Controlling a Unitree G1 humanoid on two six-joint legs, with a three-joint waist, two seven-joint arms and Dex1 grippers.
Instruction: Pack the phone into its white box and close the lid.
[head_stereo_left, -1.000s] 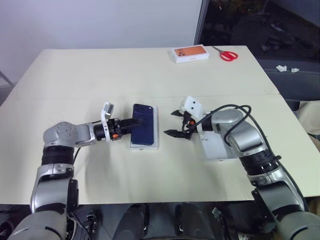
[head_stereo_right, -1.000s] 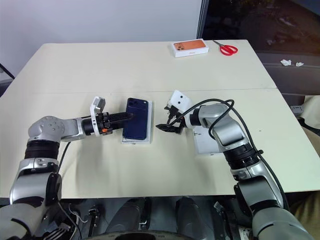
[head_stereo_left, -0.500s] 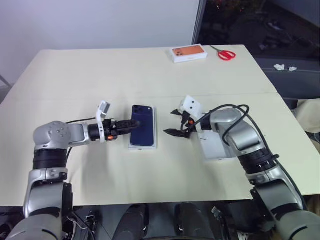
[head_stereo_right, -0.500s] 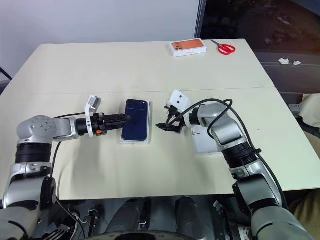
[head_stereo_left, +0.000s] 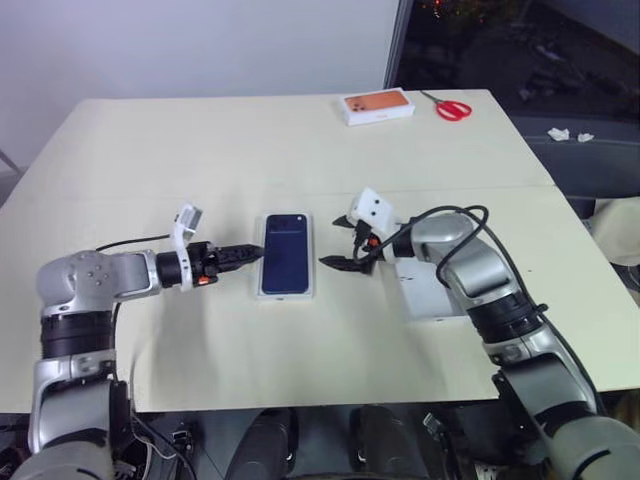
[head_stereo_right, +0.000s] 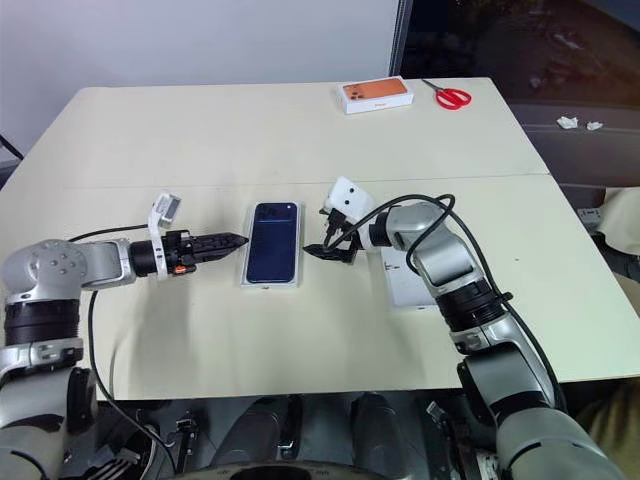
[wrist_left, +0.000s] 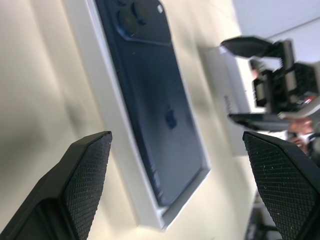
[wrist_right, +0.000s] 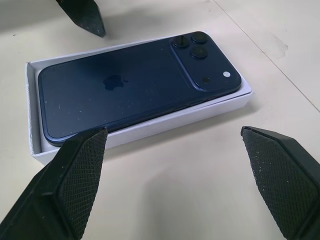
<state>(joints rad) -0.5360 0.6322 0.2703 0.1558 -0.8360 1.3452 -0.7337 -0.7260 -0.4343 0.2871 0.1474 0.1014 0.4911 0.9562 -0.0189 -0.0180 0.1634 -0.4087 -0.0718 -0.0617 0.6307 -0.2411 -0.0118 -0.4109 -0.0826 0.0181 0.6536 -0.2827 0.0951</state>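
Phone (head_stereo_left: 287, 264) rests back-up inside the white box (head_stereo_left: 310, 268) at the middle of the cream table (head_stereo_left: 200, 150), camera cluster at the far end. Left gripper (head_stereo_left: 240, 255) hovers just beside the box's left edge, jaws spread wide and empty. Right gripper (head_stereo_left: 340, 247) hangs just off the box's right edge, likewise wide open and holding nothing. Behind the right arm lies the lid (head_stereo_left: 432, 295), flat on the table.

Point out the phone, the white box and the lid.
phone (head_stereo_left: 286, 264): left eye view, middle of its back.
white box (wrist_right: 150, 127): right wrist view, near side wall.
lid (head_stereo_left: 432, 296): left eye view, white top beside the right arm.
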